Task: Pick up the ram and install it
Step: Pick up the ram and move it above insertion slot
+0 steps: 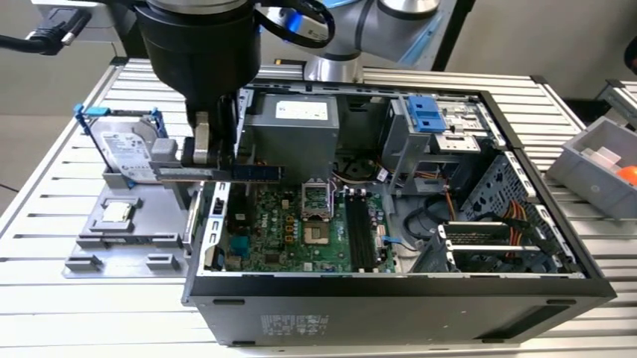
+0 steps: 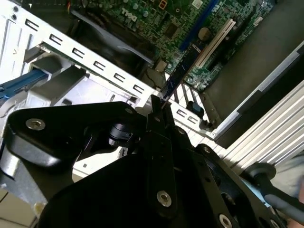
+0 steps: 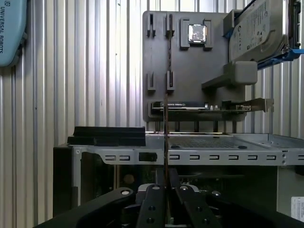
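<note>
My gripper point(image 1: 217, 165) is shut on the ram point(image 1: 261, 173), a long thin dark stick held level in the air. It hangs over the left wall of the open computer case point(image 1: 398, 294), between the grey fixture plate point(image 1: 89, 261) and the motherboard point(image 1: 289, 231). The black memory slots point(image 1: 359, 233) lie lower and further toward the exterior view's right, apart from the stick. In the second wrist view the ram point(image 2: 183, 71) juts out from the fingertips point(image 2: 153, 110) toward the green board. The first wrist view shows the ram point(image 3: 166, 137) edge-on as a thin line rising from the gripper point(image 3: 166, 187).
On the grey fixture plate stand a silver hard drive in a blue-handled frame point(image 1: 124, 153) and a small square silver chip point(image 1: 116, 212). A dark card point(image 3: 190, 105) lies in the plate's slot. A grey bin point(image 1: 597, 168) sits at the exterior view's right. A drive cage point(image 1: 438, 134) rises inside the case.
</note>
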Tool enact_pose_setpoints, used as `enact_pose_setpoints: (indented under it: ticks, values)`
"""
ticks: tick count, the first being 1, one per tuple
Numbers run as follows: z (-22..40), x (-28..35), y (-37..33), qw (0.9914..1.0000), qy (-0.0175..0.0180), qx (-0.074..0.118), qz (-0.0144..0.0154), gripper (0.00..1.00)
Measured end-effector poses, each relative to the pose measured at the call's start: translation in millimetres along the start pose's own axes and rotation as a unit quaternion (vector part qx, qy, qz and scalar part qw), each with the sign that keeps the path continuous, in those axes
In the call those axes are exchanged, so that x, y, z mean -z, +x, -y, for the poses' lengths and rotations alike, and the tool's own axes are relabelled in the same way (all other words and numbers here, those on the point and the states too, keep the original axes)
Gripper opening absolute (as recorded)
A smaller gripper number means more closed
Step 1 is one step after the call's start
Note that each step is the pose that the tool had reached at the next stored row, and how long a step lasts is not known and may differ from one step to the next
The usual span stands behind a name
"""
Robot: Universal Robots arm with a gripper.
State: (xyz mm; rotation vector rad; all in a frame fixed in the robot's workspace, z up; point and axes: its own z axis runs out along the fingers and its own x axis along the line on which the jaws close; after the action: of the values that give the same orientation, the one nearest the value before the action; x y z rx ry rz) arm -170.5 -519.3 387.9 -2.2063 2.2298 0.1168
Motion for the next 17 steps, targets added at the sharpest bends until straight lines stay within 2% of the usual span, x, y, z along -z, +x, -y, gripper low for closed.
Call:
enact_pose_setpoints:
  ticks: [11,17]
  values:
    - [16.3,1.0,-0.3,1.0,-0.0001,0.0,-0.0001,0.0]
    - [16.8,1.0,-0.3,1.0,-0.0001,0.0,-0.0001,0.0]
